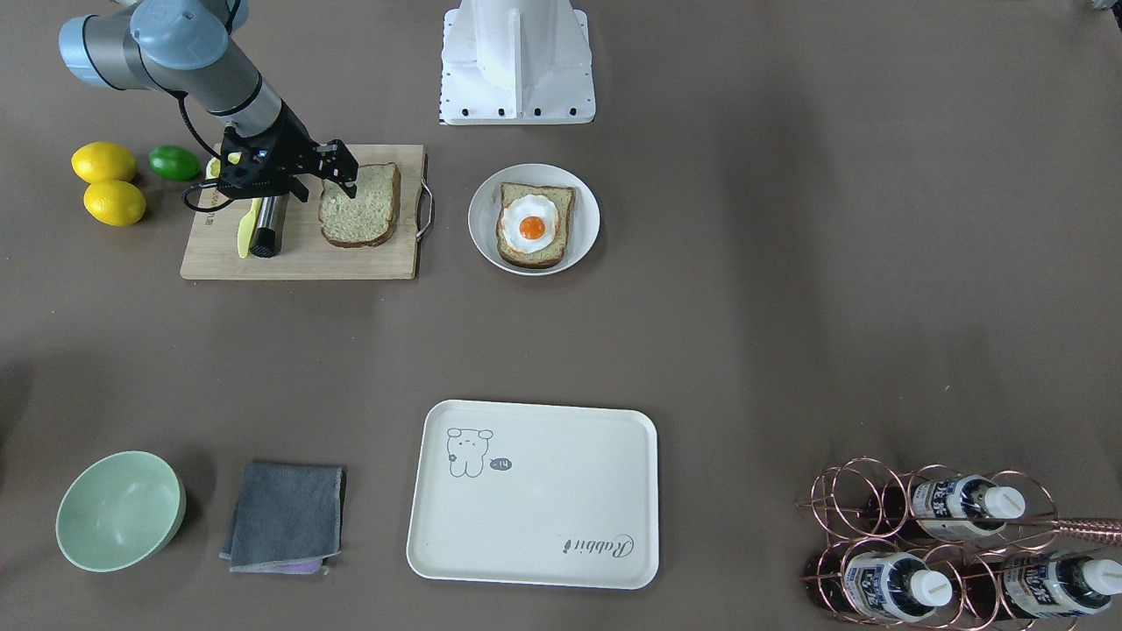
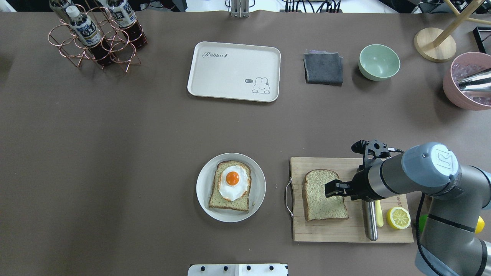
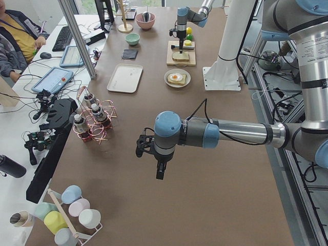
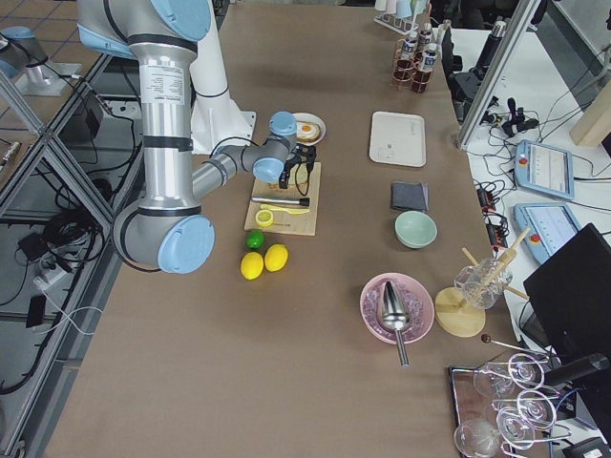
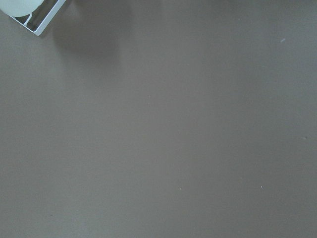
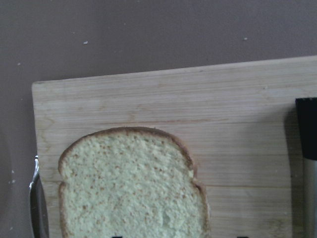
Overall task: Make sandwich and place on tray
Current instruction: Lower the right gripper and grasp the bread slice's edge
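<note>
One slice of speckled bread [image 1: 359, 206] lies flat on the bamboo cutting board [image 1: 351, 261]. A second slice topped with the fried egg [image 1: 533, 230] sits on the round white plate [image 1: 486, 188]. The cream tray [image 1: 543, 517] with the small animal drawing lies apart from both with nothing on it. My right gripper [image 2: 333, 189] hovers open over the board slice's [image 2: 324, 195] right part; the right wrist view shows that slice [image 6: 131, 188] just under the fingertips. My left gripper [image 3: 160, 171] hangs over bare table far from these; I cannot tell if it is open.
A yellow knife [image 2: 370, 222], a metal rod and a lemon half [image 2: 398, 217] lie on the board beside the arm. Two lemons [image 1: 110, 184] and a lime [image 1: 173, 162] sit beyond it. A green bowl [image 1: 118, 510], grey cloth [image 1: 285, 515] and bottle rack [image 1: 947, 543] flank the tray.
</note>
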### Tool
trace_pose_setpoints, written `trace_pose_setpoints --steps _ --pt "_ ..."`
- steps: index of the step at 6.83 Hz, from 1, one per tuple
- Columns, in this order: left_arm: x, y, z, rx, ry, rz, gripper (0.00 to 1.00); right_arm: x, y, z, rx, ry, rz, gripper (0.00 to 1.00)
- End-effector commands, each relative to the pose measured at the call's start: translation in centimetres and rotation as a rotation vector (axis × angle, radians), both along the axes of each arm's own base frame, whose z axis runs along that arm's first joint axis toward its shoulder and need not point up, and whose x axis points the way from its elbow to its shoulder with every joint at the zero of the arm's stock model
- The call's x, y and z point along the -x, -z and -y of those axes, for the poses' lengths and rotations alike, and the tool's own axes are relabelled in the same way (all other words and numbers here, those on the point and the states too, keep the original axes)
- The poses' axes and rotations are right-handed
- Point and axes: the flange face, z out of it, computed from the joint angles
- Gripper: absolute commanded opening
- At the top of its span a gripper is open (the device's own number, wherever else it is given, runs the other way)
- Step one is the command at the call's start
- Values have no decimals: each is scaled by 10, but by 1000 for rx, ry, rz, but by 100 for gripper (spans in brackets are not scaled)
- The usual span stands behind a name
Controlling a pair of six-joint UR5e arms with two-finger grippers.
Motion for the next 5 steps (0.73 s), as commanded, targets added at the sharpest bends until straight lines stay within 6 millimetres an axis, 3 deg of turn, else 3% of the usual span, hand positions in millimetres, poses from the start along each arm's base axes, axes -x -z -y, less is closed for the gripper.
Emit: trace_pose_setpoints --steps 1,5 --pt "0 -1 -1 2 0 0 97 6 0 2 1 2 -1 78" --pt "0 -2 -2 5 0 -1 97 9 -4 5 5 2 -6 71"
